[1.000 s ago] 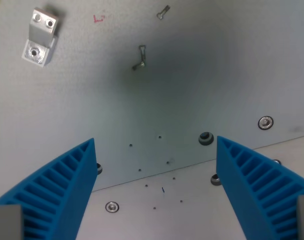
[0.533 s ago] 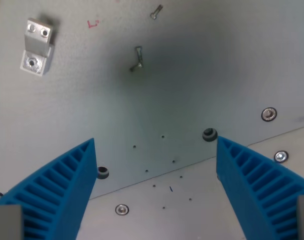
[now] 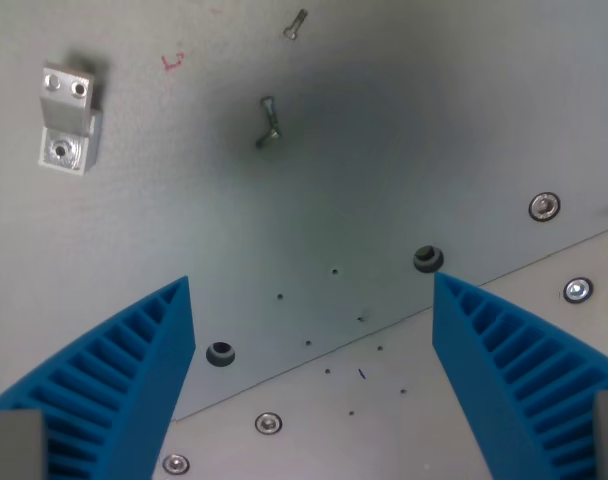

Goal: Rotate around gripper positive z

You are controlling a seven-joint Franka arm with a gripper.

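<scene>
Below the wrist camera you see the tool (image 3: 312,300) spread wide, its two blue ribbed fingers (image 3: 114,390) rising from the bottom corners of the view with nothing between them; it grips nothing. Use the aluminium bracket (image 3: 66,118) as your landmark: it lies flat on the grey worktop (image 3: 384,130) near the upper end of the wrist view's left, well apart from both fingers. Just to the right of the bracket's top you find a small red mark (image 3: 172,62). Further right of the bracket lies a small bent metal clip (image 3: 268,122), and above that, near the top edge, a tiny screw (image 3: 297,24). Far below and right of the bracket a seam (image 3: 454,297) crosses the worktop diagonally, with two dark rubber plugs (image 3: 427,259) and several shiny bolt heads (image 3: 544,207) near it.
</scene>
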